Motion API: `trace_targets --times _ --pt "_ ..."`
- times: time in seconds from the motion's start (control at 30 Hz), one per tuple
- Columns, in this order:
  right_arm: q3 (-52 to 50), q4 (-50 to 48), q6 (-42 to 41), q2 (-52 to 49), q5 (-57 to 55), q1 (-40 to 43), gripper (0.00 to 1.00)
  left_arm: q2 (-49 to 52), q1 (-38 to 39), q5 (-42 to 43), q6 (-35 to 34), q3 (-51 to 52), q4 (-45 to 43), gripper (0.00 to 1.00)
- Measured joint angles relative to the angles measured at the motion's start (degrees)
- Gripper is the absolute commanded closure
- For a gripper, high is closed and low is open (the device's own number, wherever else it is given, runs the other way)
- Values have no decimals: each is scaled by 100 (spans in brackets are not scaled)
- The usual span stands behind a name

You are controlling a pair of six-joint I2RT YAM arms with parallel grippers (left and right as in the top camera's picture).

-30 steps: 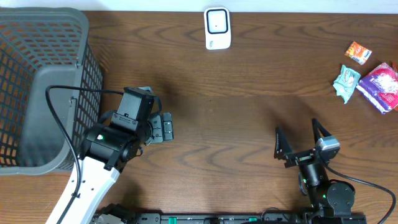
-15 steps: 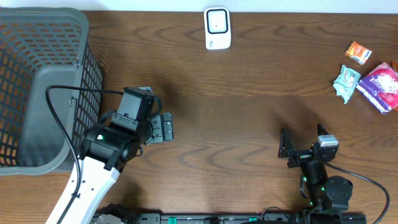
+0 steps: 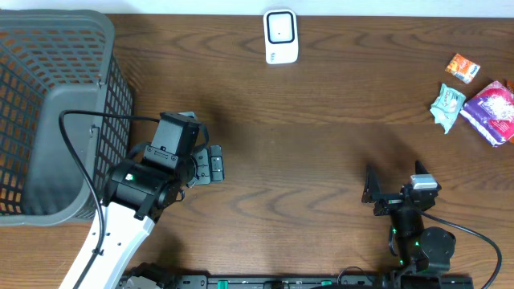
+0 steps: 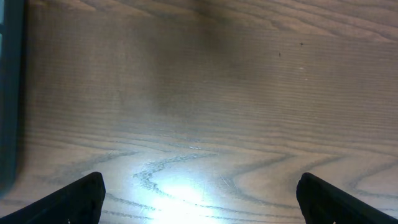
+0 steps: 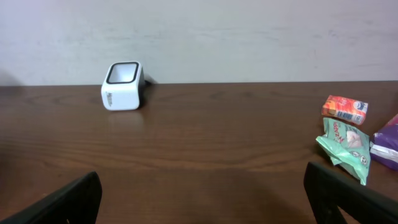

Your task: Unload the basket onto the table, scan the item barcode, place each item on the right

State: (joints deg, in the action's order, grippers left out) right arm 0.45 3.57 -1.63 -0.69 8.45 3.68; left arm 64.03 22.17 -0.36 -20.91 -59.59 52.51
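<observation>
A white barcode scanner [image 3: 281,36] stands at the far middle of the table, and shows at upper left as the scanner [image 5: 122,86] in the right wrist view. At the far right lie three items: an orange packet [image 3: 463,67], a green packet [image 3: 446,106] and a purple packet [image 3: 491,111]. My right gripper [image 3: 393,183] hovers near the front edge, open and empty, well short of them. My left gripper [image 3: 210,164] is open over bare wood at the left, holding nothing.
A large grey mesh basket [image 3: 48,112] fills the left end of the table, right beside the left arm; its wall [image 4: 9,93] shows at the left edge of the left wrist view. The wooden table [image 3: 305,144] lies between the arms.
The right gripper has drawn back toward the front edge and come down, so its fingers look shorter from above. The left arm has not moved.
</observation>
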Motion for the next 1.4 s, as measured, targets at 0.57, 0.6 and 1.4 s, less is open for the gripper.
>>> trace_targets --times 0.57,0.6,1.4 --pt "0 7 236 0 -66 -321 1 0 0 2 0 0 0 2" --pt "0 7 236 0 -66 -321 1 0 0 0 0 0 0 2" --pt "0 4 227 0 -76 -466 1 0 0 0 0 0 0 2"
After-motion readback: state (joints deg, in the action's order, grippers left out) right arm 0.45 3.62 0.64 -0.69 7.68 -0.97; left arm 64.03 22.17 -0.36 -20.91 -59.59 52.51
